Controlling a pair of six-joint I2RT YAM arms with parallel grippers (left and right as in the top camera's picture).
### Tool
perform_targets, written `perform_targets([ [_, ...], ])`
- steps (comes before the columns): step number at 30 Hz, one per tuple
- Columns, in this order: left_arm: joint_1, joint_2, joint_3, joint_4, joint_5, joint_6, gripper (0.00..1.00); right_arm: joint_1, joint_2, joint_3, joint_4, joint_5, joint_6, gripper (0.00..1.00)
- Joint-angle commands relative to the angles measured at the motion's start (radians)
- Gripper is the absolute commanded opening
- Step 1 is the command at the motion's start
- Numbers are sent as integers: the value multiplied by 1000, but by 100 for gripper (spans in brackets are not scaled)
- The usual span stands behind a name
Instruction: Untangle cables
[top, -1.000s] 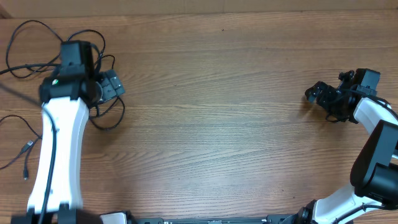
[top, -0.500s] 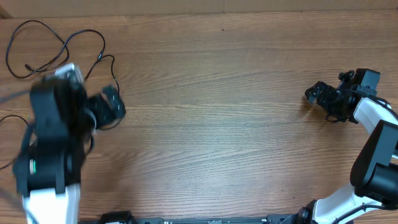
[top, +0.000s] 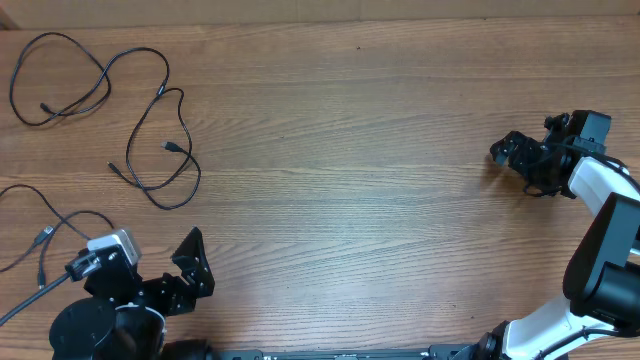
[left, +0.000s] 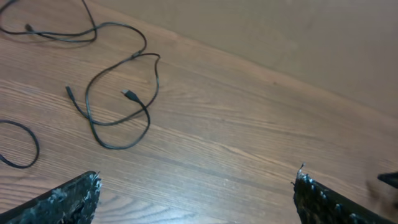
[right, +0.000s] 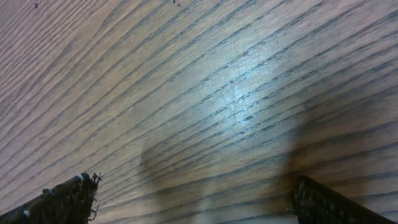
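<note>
Cables (top: 172, 206): three loose strands on the surface (top: 350, 200), far-left corner (no knot seen), lying ahead & left of the L claw (left: 196, 196), fingers wide apart, empty. R claw (top: 518, 163) also apart, well off. L arm nearer.

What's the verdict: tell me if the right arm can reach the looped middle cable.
Probably not. The right end effector sits open at the far right, while the looped middle cable lies far left. Nothing blocks the way; the distance does. The left end effector is nearer.
</note>
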Motion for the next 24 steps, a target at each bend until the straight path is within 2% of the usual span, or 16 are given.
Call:
perform_targets([
  [1,-5,-5,-14,-16,31,16,100,6,21,-24,-20,-9,16,100],
  [9,-5,-5,-15,-164,12,23,100,6,21,-24,-20,-9,16,100],
  [18,-21,-73,-38,-178,14,8,100,6,21,-24,-20,-9,16,100],
  [24,-20,-212,-106,-179,8,8,100,6,21,-24,-20,-9,16,100],
])
